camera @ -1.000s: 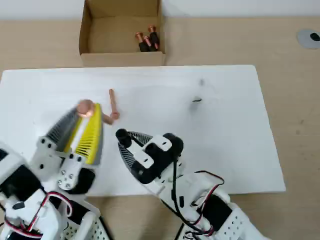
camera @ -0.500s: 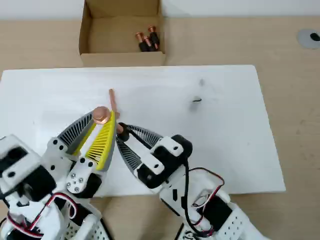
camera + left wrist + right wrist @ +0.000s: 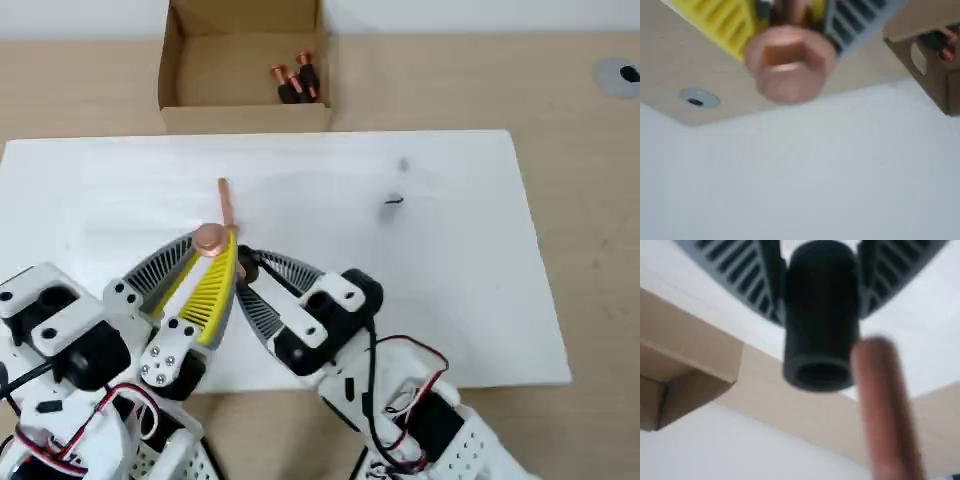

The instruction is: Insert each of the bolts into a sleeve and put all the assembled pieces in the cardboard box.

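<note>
Left jaws: closed on a bolt [image 3: 210, 240], gripped on the shank just under its copper hex head, between a yellow finger [image 3: 212, 290] and a grey finger [image 3: 165, 262]. In the left wrist view the head [image 3: 790, 62] faces the camera and sits just clear of the fingertips.

Right jaws: closed on a black sleeve [image 3: 245, 268], clamped across its body between two grey ribbed fingers [image 3: 290, 270]. In the right wrist view the sleeve [image 3: 821, 315] has its open mouth facing out. The copper shank of the held bolt lies just beside that mouth, not inside it.

From above, the two sets of jaws meet tip to tip over the near-left part of the white sheet [image 3: 450, 300].

A second bolt [image 3: 226, 198] lies loose on the sheet. Its near end is hidden behind the head of the held bolt.

The cardboard box [image 3: 180, 60] stands on the table [image 3: 580, 180] beyond the sheet's far edge. Assembled pieces [image 3: 295, 78] lie together in its near-right corner; cannot tell the exact number.

A small dark mark [image 3: 393, 200] is on the sheet right of centre. A grey disc [image 3: 617, 75] is set in the table at far right.
</note>
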